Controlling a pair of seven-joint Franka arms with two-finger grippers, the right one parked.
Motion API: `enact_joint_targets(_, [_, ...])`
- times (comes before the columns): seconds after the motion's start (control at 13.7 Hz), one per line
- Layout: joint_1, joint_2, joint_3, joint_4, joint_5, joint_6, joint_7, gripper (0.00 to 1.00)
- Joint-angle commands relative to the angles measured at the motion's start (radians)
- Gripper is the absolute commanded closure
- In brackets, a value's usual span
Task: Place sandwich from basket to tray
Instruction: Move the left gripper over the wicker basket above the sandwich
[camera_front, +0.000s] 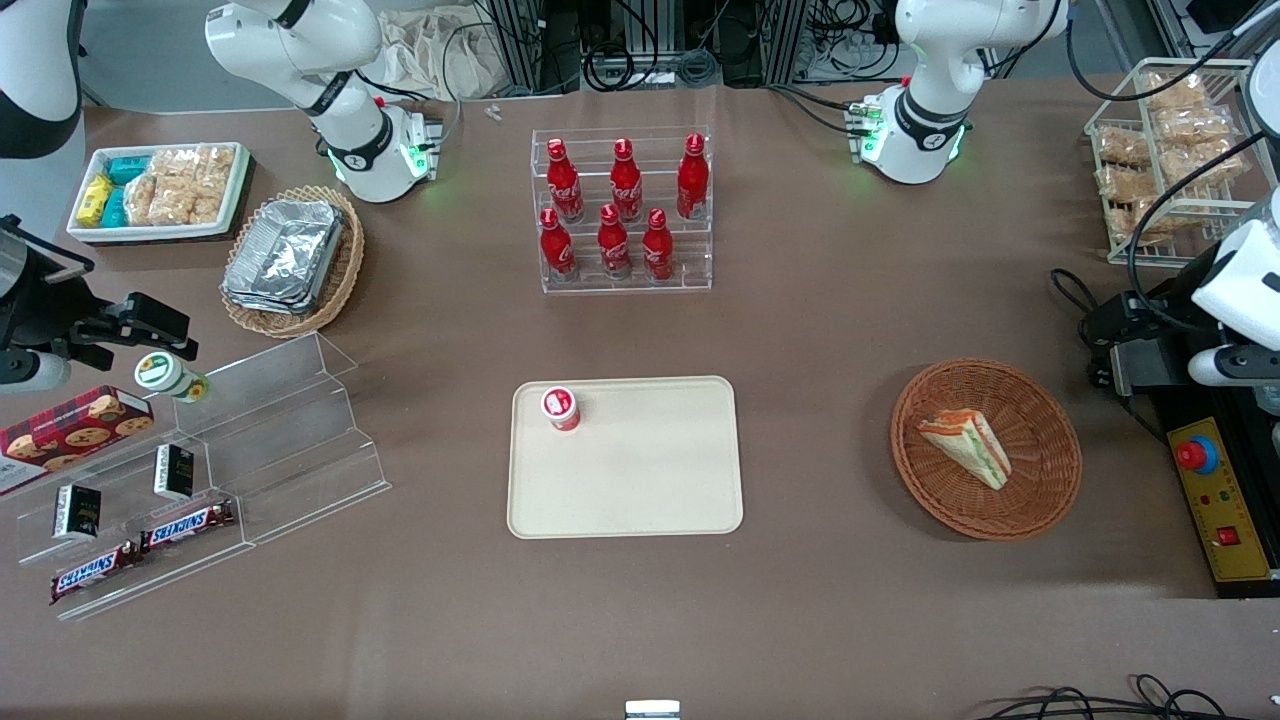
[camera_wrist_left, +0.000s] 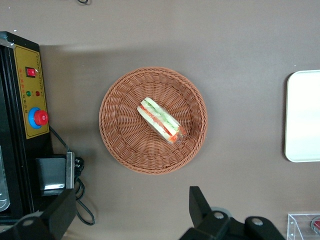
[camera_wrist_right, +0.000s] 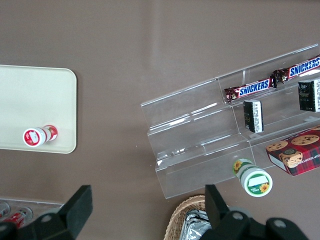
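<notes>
The sandwich (camera_front: 965, 448) is a pale triangular wedge with orange and green layers. It lies in the round reddish-brown wicker basket (camera_front: 1040, 500). The cream tray (camera_front: 640, 500) lies flat beside the basket, toward the parked arm's end, with a small red-capped bottle (camera_front: 561, 408) standing on it. My left gripper (camera_front: 1125, 345) is open and empty. It hovers above the table beside the basket, toward the working arm's end and a little farther from the front camera. The left wrist view shows the sandwich (camera_wrist_left: 161, 120), the basket (camera_wrist_left: 125, 145), the tray's edge (camera_wrist_left: 302, 120) and the gripper (camera_wrist_left: 132, 210), its fingers wide apart.
A control box with a red stop button (camera_front: 1215, 500) sits beside the basket at the working arm's end. A rack of red cola bottles (camera_front: 625, 210) stands farther from the front camera than the tray. A wire snack rack (camera_front: 1170, 150), a clear stepped shelf (camera_front: 270, 440) and a foil-container basket (camera_front: 290, 260) are also on the table.
</notes>
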Motion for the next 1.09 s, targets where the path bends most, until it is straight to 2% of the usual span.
enact_joint_targets(0.0, [-0.013,-0.008,0.015,0.015,-0.007,-0.031,0.023,0.0])
enact_joint_targets(0.36, [-0.017,-0.002,0.015,0.002,-0.001,-0.034,0.022,0.0])
enact_joint_targets(0.66, [-0.019,-0.008,0.012,-0.087,-0.001,0.01,0.019,0.0])
enact_joint_targets(1.02, [-0.018,-0.003,0.013,-0.247,-0.001,0.15,0.006,0.0])
